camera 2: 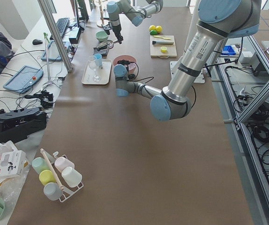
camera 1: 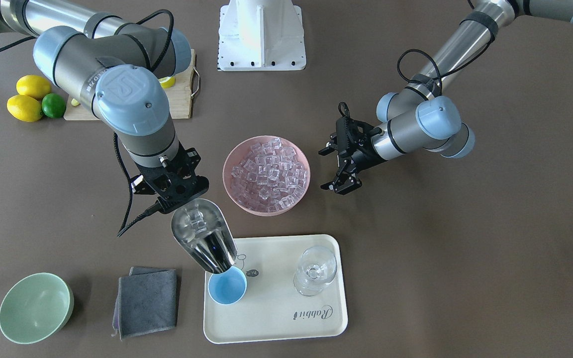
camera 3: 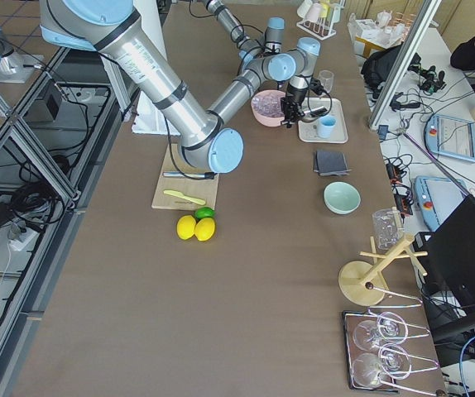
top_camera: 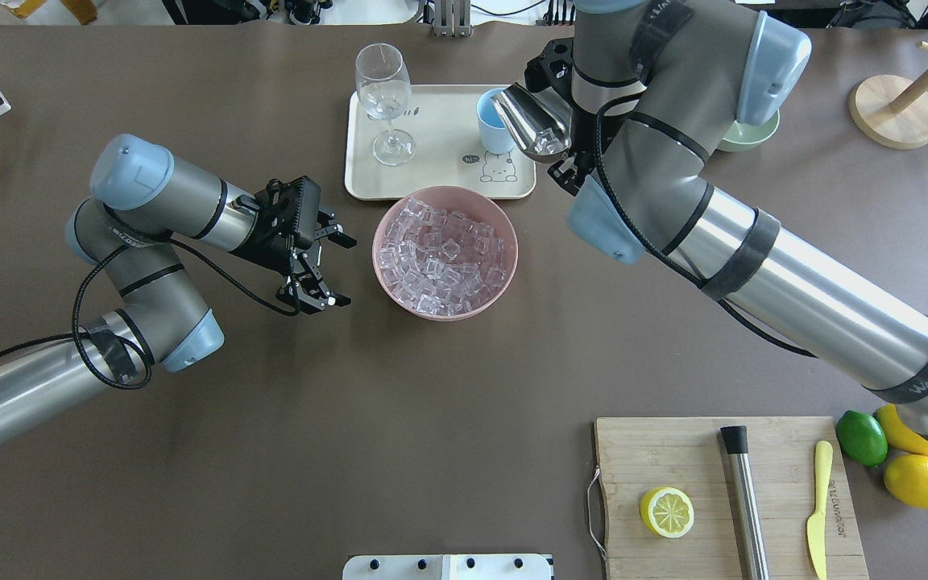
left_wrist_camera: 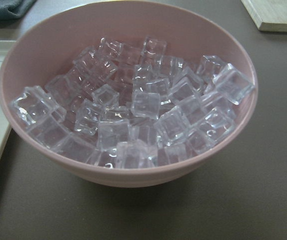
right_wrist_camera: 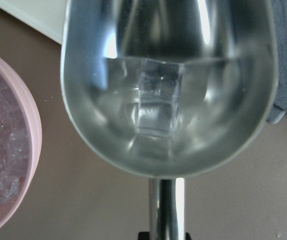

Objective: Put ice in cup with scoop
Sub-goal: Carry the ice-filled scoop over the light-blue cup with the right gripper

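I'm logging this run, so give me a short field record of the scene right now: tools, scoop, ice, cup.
scoop: handle held in right tool, tip over rim of cup
cup: upright on tray, no ice visible inside
ice: mostly heaped in pink bowl; a few cubes at the scoop's handle end
left tool: open, empty, beside pink bowl
wine glass: upright on tray, apart from cup
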Motion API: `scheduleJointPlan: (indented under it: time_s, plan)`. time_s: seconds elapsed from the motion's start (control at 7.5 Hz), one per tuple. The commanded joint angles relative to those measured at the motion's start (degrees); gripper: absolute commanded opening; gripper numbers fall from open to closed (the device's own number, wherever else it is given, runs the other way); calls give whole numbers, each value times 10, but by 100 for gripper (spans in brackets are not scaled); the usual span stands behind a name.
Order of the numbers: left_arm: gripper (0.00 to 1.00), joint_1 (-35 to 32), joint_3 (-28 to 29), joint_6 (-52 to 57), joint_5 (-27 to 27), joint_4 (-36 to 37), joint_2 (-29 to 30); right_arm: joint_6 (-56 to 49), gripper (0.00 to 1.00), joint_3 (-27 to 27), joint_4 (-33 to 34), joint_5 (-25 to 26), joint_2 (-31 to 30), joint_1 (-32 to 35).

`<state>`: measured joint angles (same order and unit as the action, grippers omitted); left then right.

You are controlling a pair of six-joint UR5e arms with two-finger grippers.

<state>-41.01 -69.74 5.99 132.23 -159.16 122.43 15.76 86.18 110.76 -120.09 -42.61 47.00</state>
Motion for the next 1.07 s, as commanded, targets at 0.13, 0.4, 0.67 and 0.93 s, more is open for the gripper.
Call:
scheduleJointPlan:
  time_s: [0.13,0.4,0.67,0.93]
  plan:
    - [97,-6,-7,2,0,44,5,-70,0,-124,128,-49,88,35]
    - [97,-8,-10,3,-1,48,2,-89,0,-185,174,-54,135,33]
    - [97,-11,-26,5,-1,46,-26,-129,0,-181,246,-54,154,33]
    - [97,-44,-40,5,0,49,-38,-157,0,-183,296,-54,162,32]
